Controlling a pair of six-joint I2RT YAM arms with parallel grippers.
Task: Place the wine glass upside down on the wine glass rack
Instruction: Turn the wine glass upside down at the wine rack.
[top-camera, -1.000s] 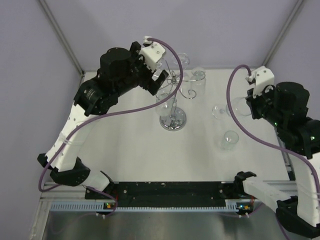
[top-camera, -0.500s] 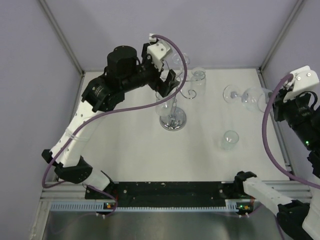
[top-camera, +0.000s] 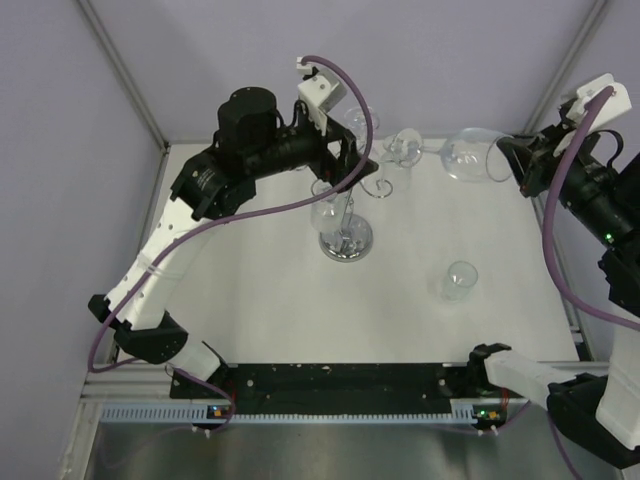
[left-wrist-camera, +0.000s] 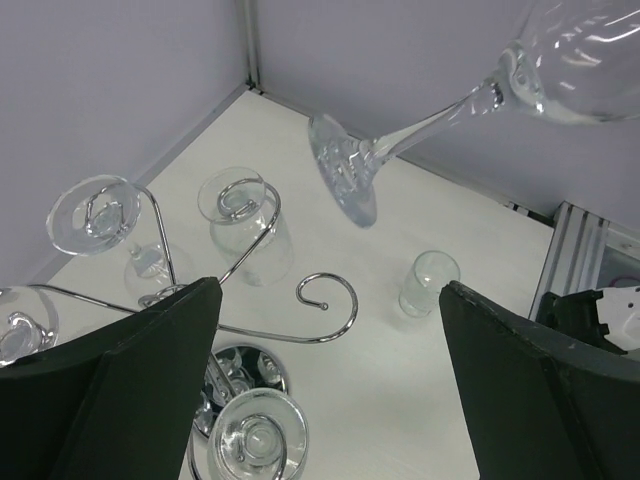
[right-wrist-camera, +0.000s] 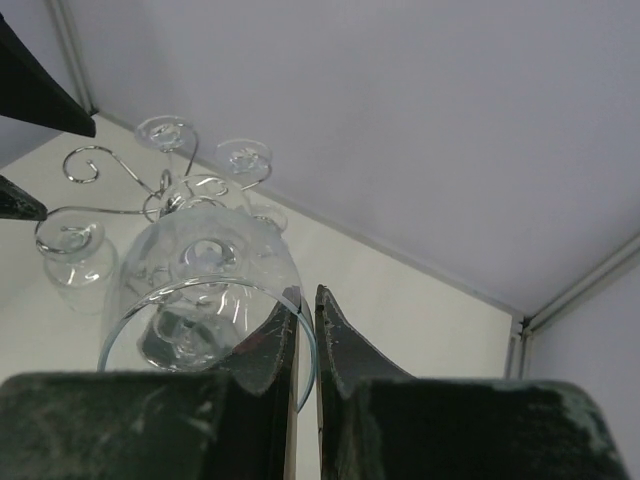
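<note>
Bases of both arms sat at the near edge of the white table. Just beyond them, on the right half, a small tumbler stood upright by itself, well apart from everything else.

Farther in, near the middle, the wine glass rack rested on its round mirrored base, its thin post rising to curled scroll arms. Several glasses hung upside down from those scrolls, their feet caught in the wire loops. One scroll on the rack's right side, curling to an open end, carried nothing.

Above the rack hovered the left gripper, its two dark fingers spread wide and touching neither the wire nor any glass. Seen from its wrist camera, the fingers framed the scrolls and the hanging glasses below.

Farthest back, close to the rear wall and to the right of the rack, the wine glass was held clear of the table. It lay nearly on its side, bowl toward the right arm, stem and foot reaching toward the rack without touching it. The right gripper had its fingers pressed together on the bowl's rim, pinching the thin wall between them, one inside and one outside.
</note>
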